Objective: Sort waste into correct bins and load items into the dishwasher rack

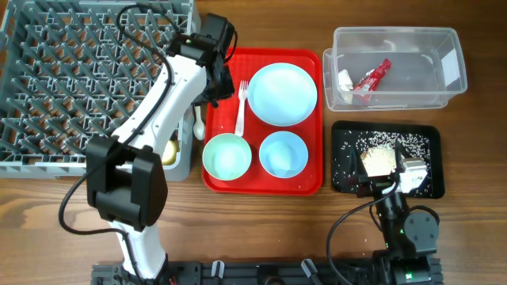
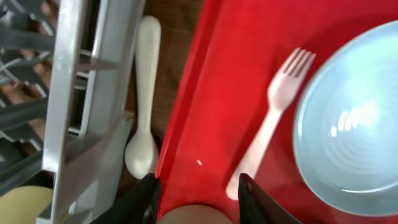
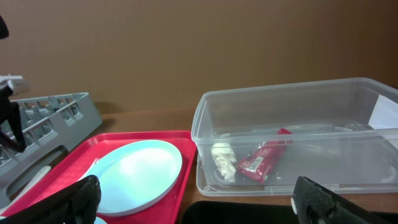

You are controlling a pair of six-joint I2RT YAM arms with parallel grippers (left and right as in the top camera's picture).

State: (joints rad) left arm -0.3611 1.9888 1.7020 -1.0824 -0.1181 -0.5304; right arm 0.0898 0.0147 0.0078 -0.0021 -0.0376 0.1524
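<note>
My left gripper (image 1: 212,93) (image 2: 199,183) is open and empty, low over the left edge of the red tray (image 1: 309,180). A white spoon (image 1: 199,120) (image 2: 144,112) lies on the table between the tray and the grey rack (image 1: 79,79). A white fork (image 1: 241,107) (image 2: 273,118), pale blue plate (image 1: 283,93), green bowl (image 1: 226,155) and blue bowl (image 1: 283,153) are on the tray. A yellow cup (image 1: 169,150) sits at the rack's front right corner. My right gripper (image 1: 390,184) (image 3: 198,186) is open and empty by the black tray (image 1: 341,158).
The clear tub (image 1: 396,39) (image 3: 292,106) holds a red wrapper (image 1: 372,77) (image 3: 264,158) and a white napkin (image 1: 345,78) (image 3: 222,160). The black tray holds a food scrap (image 1: 379,161) and crumbs. The rack's wall (image 2: 81,93) stands close to the left of my left fingers.
</note>
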